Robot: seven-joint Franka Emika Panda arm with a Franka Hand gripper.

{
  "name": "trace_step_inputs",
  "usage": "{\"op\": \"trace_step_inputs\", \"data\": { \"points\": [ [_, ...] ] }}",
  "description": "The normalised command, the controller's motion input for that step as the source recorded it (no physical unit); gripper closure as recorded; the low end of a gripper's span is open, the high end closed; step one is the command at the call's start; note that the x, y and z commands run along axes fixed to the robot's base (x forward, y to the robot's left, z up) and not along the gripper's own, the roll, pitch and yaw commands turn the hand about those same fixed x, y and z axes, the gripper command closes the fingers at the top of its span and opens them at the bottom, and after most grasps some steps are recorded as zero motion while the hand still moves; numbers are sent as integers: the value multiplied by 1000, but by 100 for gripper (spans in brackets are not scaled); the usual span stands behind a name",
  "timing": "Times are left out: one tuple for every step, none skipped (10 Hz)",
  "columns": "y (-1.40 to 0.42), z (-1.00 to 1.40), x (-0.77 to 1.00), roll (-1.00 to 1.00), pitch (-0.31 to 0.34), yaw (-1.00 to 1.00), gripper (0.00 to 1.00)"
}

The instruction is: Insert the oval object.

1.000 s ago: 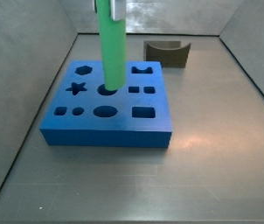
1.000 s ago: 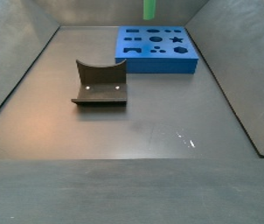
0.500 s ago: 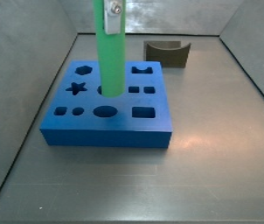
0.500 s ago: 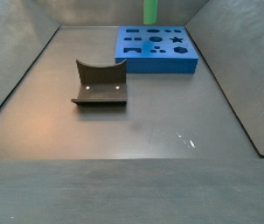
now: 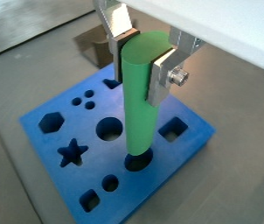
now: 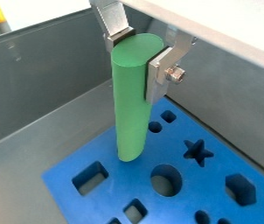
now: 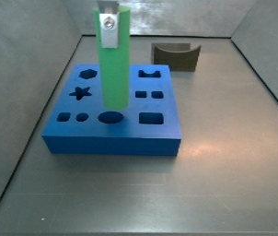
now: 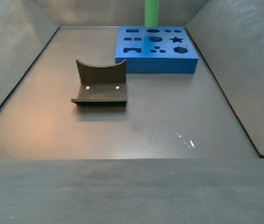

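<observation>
The gripper (image 5: 146, 54), with its flat silver finger plates (image 6: 111, 22) pressed against either side, is clamped on the top of the long, slim, bright green oval peg (image 5: 141, 101) and carries it upright above the flat blue foam block with shaped cut-outs (image 7: 113, 118). In a side view the green peg (image 7: 110, 64) stands in the upper middle of the frame, its lower end over the block's middle holes; whether the tip has entered a hole or only hangs just above one cannot be told from there. In a wrist view the tip sits at a dark rounded opening (image 5: 135, 161) and looks to be just at its mouth, while the other wrist picture shows the tip (image 6: 128, 156) beside a round hole (image 6: 163, 182), so the exact alignment is uncertain.

The high grip leaves the whole lower length free to go down into the block, and the vertical hold matches the holes, which open straight up. The likely step in hand is lining the oval cross-section up with its matching hole before lowering; a slight twist would make it catch on the rim.

A dark grey curved block (image 8: 98, 84) lies well apart on the grey metal surface (image 8: 158, 131), right of centre in that side view, clear of the work
</observation>
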Motion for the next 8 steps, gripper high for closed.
{"op": "trace_step_inputs", "data": {
  "points": [
    [-349,-83,0,69,63,-831,100],
    [-337,-131,0,17,83,-826,100],
    [-149,-129,-17,0,59,-617,100],
    [0,-3,0,0,9,0,100],
    [20,-91,0,53,0,0,100],
    [57,-243,0,26,0,0,100],
    [114,-257,0,13,0,0,100],
    [151,-226,0,0,0,0,100]
  ]
}}
